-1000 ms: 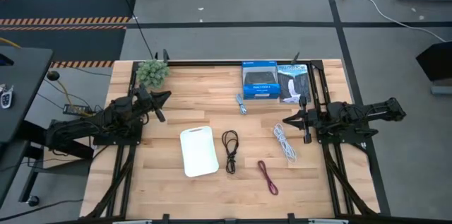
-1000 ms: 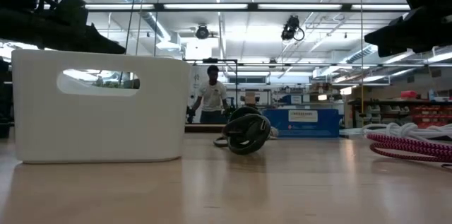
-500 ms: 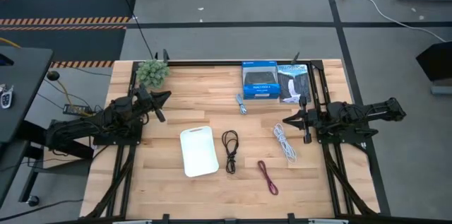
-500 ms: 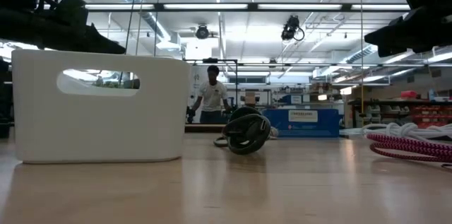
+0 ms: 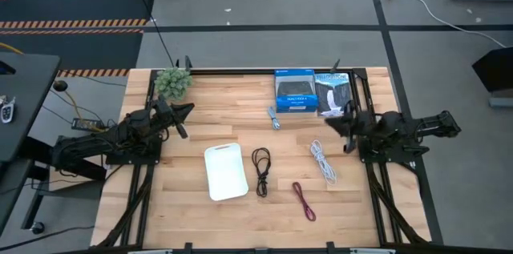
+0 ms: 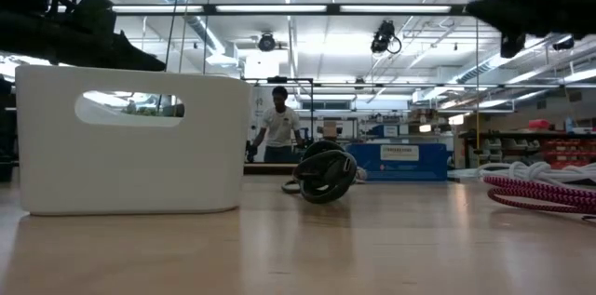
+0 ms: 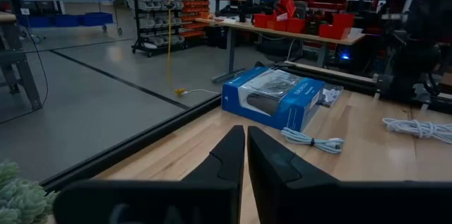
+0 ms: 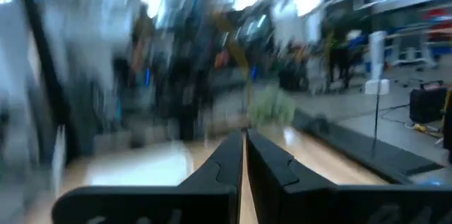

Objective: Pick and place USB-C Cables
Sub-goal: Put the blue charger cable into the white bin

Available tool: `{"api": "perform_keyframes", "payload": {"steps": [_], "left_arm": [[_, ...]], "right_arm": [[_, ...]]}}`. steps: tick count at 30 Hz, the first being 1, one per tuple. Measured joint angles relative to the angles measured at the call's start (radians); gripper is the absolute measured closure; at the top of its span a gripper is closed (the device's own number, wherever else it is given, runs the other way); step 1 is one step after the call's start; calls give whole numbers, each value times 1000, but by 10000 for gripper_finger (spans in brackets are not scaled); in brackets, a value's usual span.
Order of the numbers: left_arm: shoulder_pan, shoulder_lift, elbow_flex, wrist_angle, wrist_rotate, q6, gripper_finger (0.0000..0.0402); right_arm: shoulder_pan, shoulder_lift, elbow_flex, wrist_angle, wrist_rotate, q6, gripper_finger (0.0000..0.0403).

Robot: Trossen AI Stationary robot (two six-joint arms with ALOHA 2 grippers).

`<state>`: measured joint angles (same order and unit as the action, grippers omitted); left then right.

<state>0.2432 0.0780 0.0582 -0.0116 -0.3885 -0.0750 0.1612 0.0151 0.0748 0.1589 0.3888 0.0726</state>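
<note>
Three bundled cables lie on the wooden table: the black one (image 5: 260,170) (image 6: 324,174) beside the white tray (image 5: 224,171) (image 6: 130,141), the dark red one (image 5: 304,201) (image 6: 545,193) nearer the near edge, and the white one (image 5: 323,162) to the right. My right gripper (image 5: 330,123) (image 8: 244,138) is shut and hovers beyond the white cable's far end, touching nothing. My left gripper (image 5: 186,110) (image 7: 245,136) is shut and waits at the table's left side, above and beyond the tray.
A blue retail box and a grey one stand at the far edge, with a small light cable (image 5: 274,117) (image 7: 311,139) lying in front of them. A green plant (image 5: 173,82) sits at the far left corner. A person (image 6: 277,127) stands in the room behind.
My right arm has swung its gripper toward the table's far edge and lifted it a little; its wrist view is smeared by the motion. The cables, the tray and my left arm have stayed where they were.
</note>
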Motion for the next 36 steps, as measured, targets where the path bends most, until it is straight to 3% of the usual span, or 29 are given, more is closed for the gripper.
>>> {"api": "perform_keyframes", "payload": {"steps": [6, 11, 14, 28, 36], "left_arm": [[0, 0, 0, 0, 0, 0, 377], [0, 0, 0, 0, 0, 0, 377], [0, 0, 0, 0, 0, 0, 377], [0, 0, 0, 0, 0, 0, 377], [0, 0, 0, 0, 0, 0, 377]], "right_arm": [[0, 0, 0, 414, 132, 144, 376], [0, 0, 0, 591, 170, 355, 376], [0, 0, 0, 602, 208, 498, 376], [0, 0, 1, 640, 264, 633, 376], [-8, 7, 1, 641, 285, 547, 377]]}}
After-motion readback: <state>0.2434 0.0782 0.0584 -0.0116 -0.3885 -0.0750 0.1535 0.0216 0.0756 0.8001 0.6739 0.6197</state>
